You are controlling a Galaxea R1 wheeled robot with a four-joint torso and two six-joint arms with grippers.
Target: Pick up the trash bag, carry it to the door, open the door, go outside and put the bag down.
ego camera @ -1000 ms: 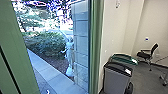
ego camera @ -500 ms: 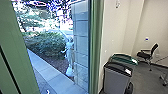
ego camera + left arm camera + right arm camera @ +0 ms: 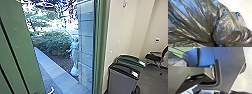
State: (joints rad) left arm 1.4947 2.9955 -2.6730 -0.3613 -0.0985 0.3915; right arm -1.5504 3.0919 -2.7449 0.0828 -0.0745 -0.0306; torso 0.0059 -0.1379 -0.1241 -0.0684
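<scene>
Close in front of the left wrist camera: trash bag (image 3: 193, 21), count one, dark shiny plastic, crumpled, folds drawn together toward one gathered point. Left gripper and right gripper: cannot tell whether the jaws are clenched, released or grasping the bag.

Head view, left side: one green panel (image 3: 18, 37), slanted, two dark lines running down it. One upright green strip (image 3: 101, 47) stands between the outdoor part and the room.

Outdoors, between panel and strip: one block wall (image 3: 85, 42), one large bush (image 3: 53, 45), foliage above, pale paving (image 3: 53, 75) running alongside dark ground. One pale upright figure (image 3: 74, 56) near the block wall, a statue. One white curved item (image 3: 51, 90) low down, identity unclear.

Indoors: two bins, upright, next to each other. Front one is the grey bin (image 3: 123, 80) with black top; the green-topped bin (image 3: 131, 60) is partly behind it. White labels, two, one per bin top. One black chair (image 3: 155, 58) well apart from the bins, on grey floor (image 3: 151, 80). One small wall fitting (image 3: 157, 40) above the chair's level, on the pale wall (image 3: 130, 27).
</scene>
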